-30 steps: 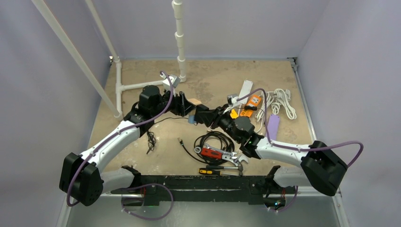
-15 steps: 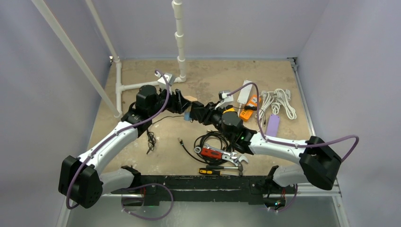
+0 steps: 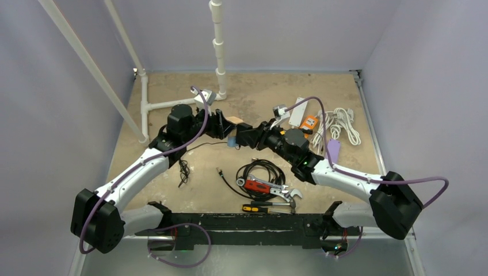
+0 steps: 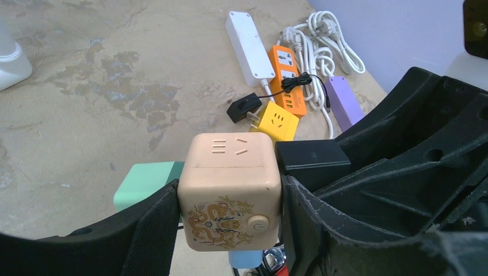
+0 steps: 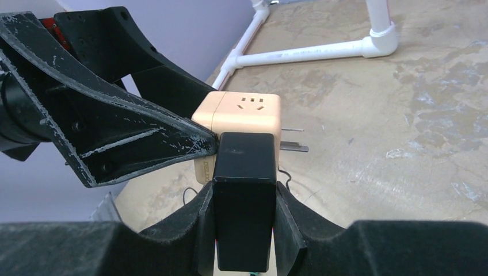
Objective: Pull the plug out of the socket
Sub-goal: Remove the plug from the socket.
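Socket cube [image 4: 230, 172], beige with a dragon print, sits clamped between the two fingers of the left claw [image 4: 230, 210], which is closed to a middling width on its sides. The black plug [image 5: 244, 172] presses against the cube's right face, just past the left claw's right finger. It touches the cube with no gap visible, so it is not yet out. The right claw [image 5: 244, 215] grips that plug narrowly, one finger on each flank. Two metal prongs [image 5: 293, 148] stick out of the cube, right of the right claw's fingertips. A mint-green block [image 4: 147, 183] shows just beyond the left claw's left finger. Well beyond the left claw lie a yellow adapter [image 4: 277, 122], an orange power strip [image 4: 285, 72] and a white power strip [image 4: 249, 37].
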### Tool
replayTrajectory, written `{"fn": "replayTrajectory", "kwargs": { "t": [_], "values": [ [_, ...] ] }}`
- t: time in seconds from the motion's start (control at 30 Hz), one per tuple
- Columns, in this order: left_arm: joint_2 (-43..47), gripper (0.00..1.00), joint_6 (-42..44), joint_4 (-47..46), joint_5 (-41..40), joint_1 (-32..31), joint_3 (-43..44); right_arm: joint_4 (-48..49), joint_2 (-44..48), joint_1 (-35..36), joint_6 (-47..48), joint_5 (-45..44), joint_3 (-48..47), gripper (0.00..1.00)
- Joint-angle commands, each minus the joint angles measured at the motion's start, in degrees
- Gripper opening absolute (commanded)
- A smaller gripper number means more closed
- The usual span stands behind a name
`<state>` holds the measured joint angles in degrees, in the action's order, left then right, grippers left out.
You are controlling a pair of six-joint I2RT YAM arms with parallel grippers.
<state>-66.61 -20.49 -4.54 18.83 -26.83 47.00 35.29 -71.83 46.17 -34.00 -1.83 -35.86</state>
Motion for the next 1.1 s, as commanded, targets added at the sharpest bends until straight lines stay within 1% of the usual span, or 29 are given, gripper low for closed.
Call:
{"fn": "replayTrajectory", "kwargs": {
  "t": [0.0, 0.07, 0.2, 0.27, 0.3, 0.37, 0.53, 0.6, 0.7, 0.8, 0.87, 0.97, 1.0, 1.07],
  "values": [
    [1.0, 0.00, 1.9, -0.2, -1.8, 0.6, -0.2, 11.9, 3.8, -1.5, -0.4, 11.6, -1.2, 0.00],
    [0.9, 0.00, 1.7, 0.1, -2.7, 0.6, -0.2, 12.2, 3.6, -1.6, -0.3, 10.7, -1.2, 0.00],
    [1.0, 0.00, 1.3, 1.0, -5.4, 0.7, -0.2, 8.1, 2.8, -0.3, -1.0, 3.1, -2.6, 0.00],
    [1.1, 0.00, 1.0, 1.5, -6.7, 0.7, -0.1, 5.6, 2.0, 2.2, -1.2, -2.7, -4.0, 0.00],
    [1.0, 0.00, 0.9, 1.7, -7.3, 0.7, -0.2, 3.4, 1.4, 4.7, -1.4, -8.2, -5.1, 0.00],
    [1.0, 0.00, 0.8, 2.3, -8.5, 0.7, 0.0, 0.0, -0.1, 8.0, -2.4, -14.5, -7.6, 0.00],
    [0.8, 0.00, 0.5, 3.3, -10.5, 0.9, 0.2, -3.9, -4.1, 11.6, -5.0, -20.7, -11.9, 0.00],
    [0.8, 0.00, 0.6, 3.4, -10.6, 0.9, 0.2, -4.8, -4.6, 11.9, -5.5, -21.2, -12.5, 0.00],
    [0.8, 0.00, 0.8, 3.4, -10.6, 0.9, 0.3, -2.9, -3.6, 11.7, -5.9, -17.9, -11.3, 0.00],
    [0.9, 0.00, 1.1, 3.4, -10.5, 1.0, 0.3, -1.3, -1.6, 10.1, -4.3, -14.9, -9.5, 0.00],
    [1.2, 0.00, 1.5, 3.0, -9.7, 1.1, 0.3, 2.0, -0.1, 6.9, -4.0, -9.0, -7.2, 0.00],
    [1.7, 0.00, 1.8, 2.1, -8.3, 1.1, 0.0, 11.6, 2.2, -1.0, -6.0, 6.0, -1.6, 0.00],
    [1.7, 0.00, 1.9, 2.0, -8.0, 1.1, 0.0, 13.3, 2.6, -2.9, -6.3, 10.4, -0.4, 0.00],
    [1.3, 0.00, 1.8, 1.8, -7.4, 1.1, -0.1, 10.8, 2.6, -3.8, -4.9, 10.8, -1.4, 0.00]
  ]
}}
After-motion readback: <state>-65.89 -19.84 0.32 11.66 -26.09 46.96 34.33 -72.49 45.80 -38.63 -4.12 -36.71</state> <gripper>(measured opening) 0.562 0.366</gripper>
